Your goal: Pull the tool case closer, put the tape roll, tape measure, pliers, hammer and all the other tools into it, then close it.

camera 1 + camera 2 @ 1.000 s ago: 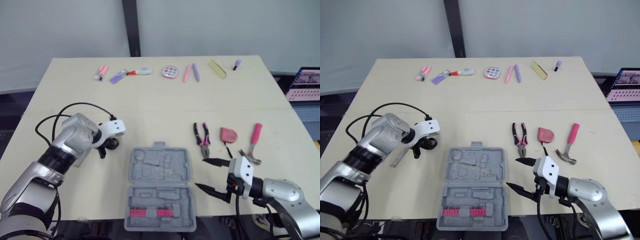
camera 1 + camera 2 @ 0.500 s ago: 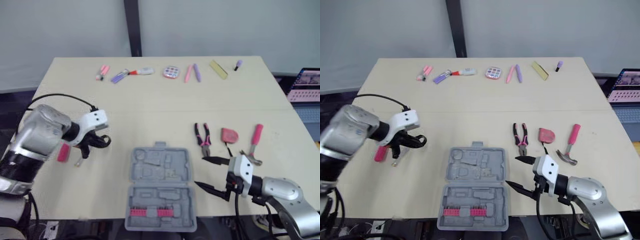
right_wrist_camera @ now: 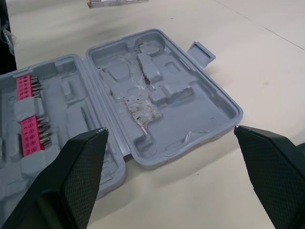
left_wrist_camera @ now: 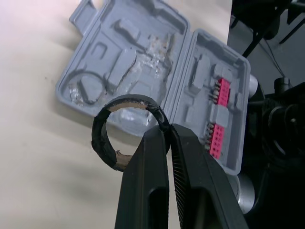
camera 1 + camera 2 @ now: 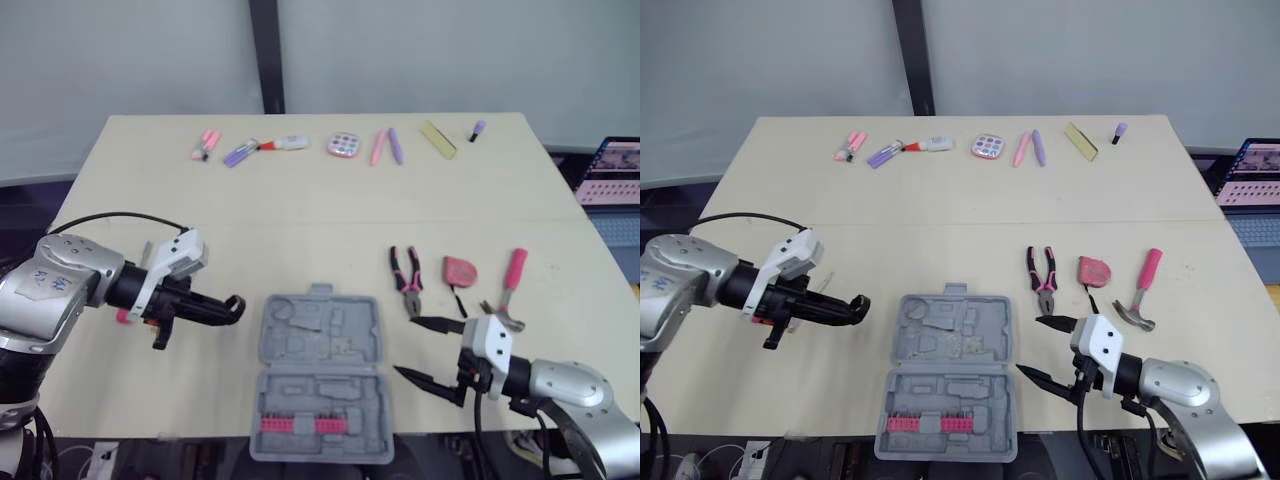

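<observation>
I found the tool case (image 5: 318,345) lying open and flat on the table (image 5: 300,210), its long axis running from me outward; the handle tab was at the far end, and the half holding the pink bits (image 5: 290,425) lay nearest me. The left gripper (image 5: 228,307) was clenched on the rim of the black tape roll (image 4: 98,136), its fingers pointing at the case; the roll hung just beside the left edge of the case's far half, and whether it touched the table I could not tell. The right gripper (image 5: 404,347) stood spread wide and held nothing, just beside the right edge of the case, its fingers pointing at it. To the right of the case and further from me lay the pliers (image 5: 405,280), pink handles pointing away; then the tape measure (image 5: 459,270); then the hammer (image 5: 505,290), handle pointing away and head toward me.
</observation>
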`<state>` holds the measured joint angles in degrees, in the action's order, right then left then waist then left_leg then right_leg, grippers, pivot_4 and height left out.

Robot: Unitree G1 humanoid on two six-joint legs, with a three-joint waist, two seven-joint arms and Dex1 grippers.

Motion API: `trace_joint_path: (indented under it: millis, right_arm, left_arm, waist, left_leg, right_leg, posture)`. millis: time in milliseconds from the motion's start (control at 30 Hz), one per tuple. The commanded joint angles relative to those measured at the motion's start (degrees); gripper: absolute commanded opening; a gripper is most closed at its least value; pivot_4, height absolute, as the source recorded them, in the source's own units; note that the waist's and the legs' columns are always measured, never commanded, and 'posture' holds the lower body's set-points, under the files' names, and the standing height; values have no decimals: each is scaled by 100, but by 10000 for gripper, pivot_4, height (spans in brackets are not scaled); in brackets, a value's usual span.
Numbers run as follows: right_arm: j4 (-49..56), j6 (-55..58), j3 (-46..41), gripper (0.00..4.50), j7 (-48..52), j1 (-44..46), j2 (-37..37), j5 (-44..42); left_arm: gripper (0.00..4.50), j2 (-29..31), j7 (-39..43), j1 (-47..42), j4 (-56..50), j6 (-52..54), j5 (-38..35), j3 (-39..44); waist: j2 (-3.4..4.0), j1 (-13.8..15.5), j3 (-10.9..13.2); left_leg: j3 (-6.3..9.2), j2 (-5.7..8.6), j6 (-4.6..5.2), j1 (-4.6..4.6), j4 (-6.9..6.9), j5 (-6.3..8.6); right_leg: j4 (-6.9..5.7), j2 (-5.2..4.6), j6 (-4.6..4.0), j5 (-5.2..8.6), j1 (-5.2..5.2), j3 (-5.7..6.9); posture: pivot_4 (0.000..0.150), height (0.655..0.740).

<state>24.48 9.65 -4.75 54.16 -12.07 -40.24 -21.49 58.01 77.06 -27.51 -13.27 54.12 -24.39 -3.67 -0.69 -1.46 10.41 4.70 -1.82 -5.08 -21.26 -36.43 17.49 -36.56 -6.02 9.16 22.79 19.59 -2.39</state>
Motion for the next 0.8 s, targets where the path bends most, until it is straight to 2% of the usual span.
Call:
trace_joint_path:
  millis: [33,267,567,800]
  right_arm:
    - [166,-136,-125,45000,46,-81,-65,-39]
    - [208,-244,-62,45000,-70,-251,14,80]
    - [285,-241,-19,45000,-154,-334,109,133]
    - [389,-235,13,45000,-267,-446,167,171]
  left_arm:
    - [789,-96,-147,-194,-66,-205,-4,-123]
    - [789,-287,-276,-534,191,-420,192,-726]
    - [789,-561,-397,-1022,999,-568,829,-1591]
    - [789,-912,-449,-1239,1538,-886,1253,-1959]
  waist:
    - [0,-5,0]
    - [0,-7,0]
    - [0,-5,0]
    - [0,-2,0]
  left_leg:
    - [0,0,0,0,0,0]
    - [0,0,0,0,0,0]
    - [-1,0,0,1,-1,0]
    - [-1,0,0,0,-6,0]
  right_leg:
    - [0,0,0,0,0,0]
    - [2,1,0,0,1,0]
    - [2,1,0,0,1,0]
    - [1,1,0,0,1,1]
  posture:
    - [1500,7400]
    - [1500,7400]
    - [1500,7400]
    - [1500,7400]
